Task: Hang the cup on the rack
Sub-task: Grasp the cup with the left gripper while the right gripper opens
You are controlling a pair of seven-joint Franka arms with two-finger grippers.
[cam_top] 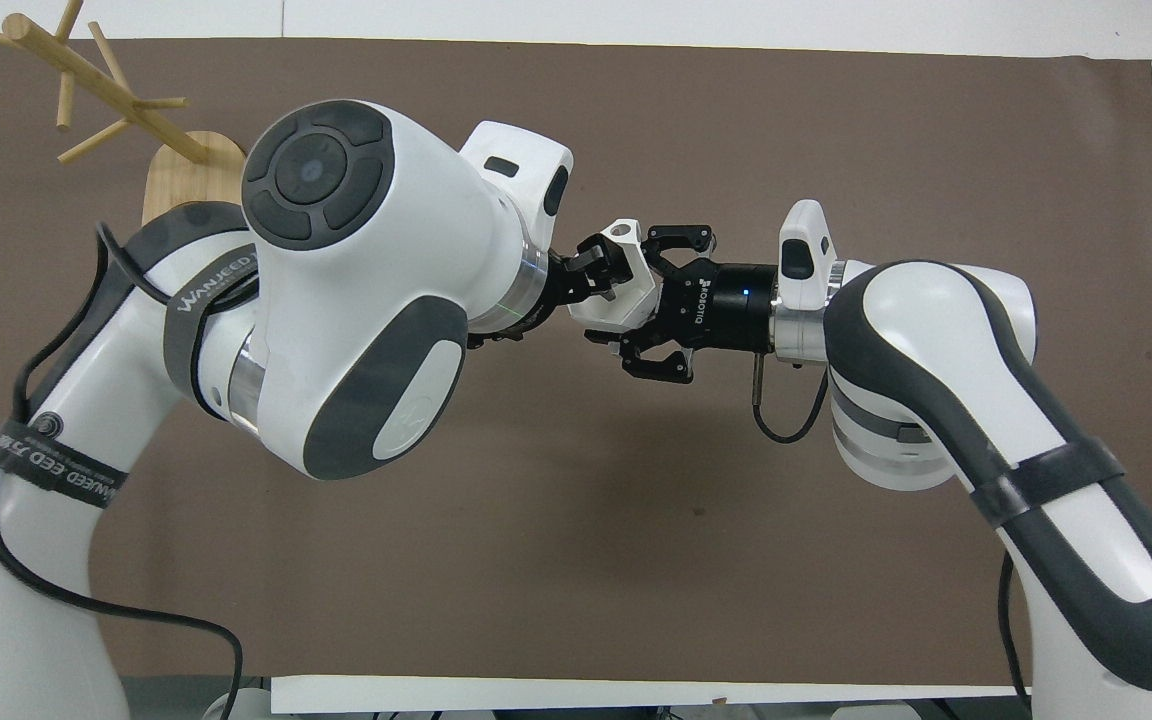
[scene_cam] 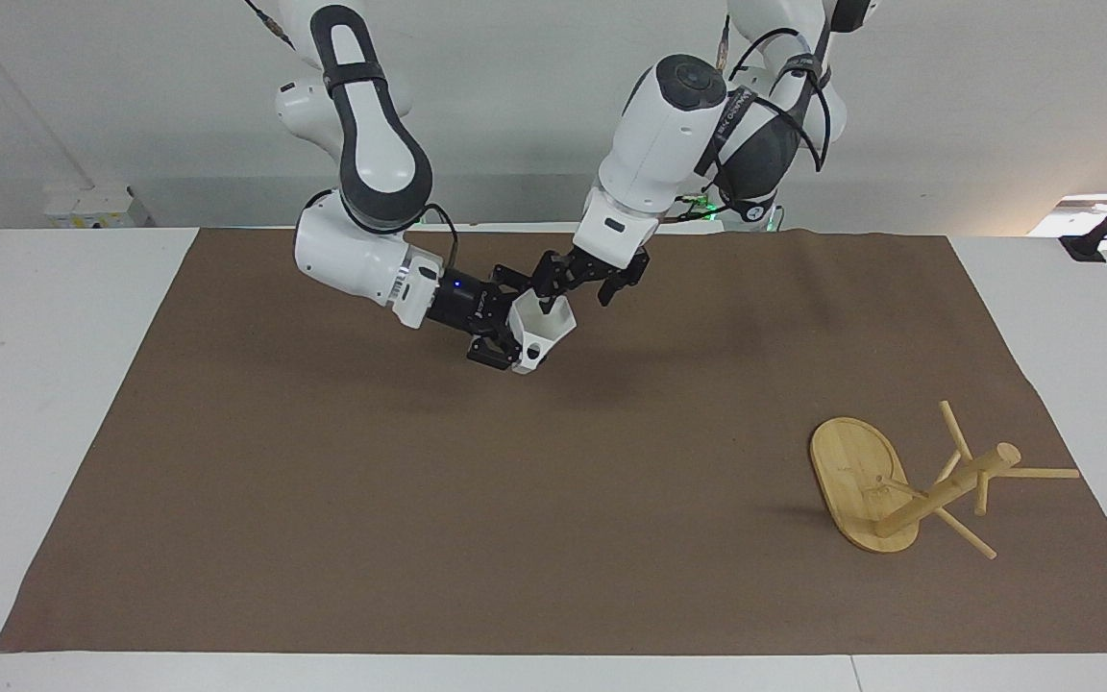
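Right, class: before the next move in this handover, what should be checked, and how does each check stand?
1. Right gripper shut on the cup: ok.
2. Left gripper at the cup's rim, one jaw inside: ok.
3. Left jaws closed on the cup: not ok, they are open.
4. Cup held above the mat: ok.
5. Rack upright, pegs bare: ok.
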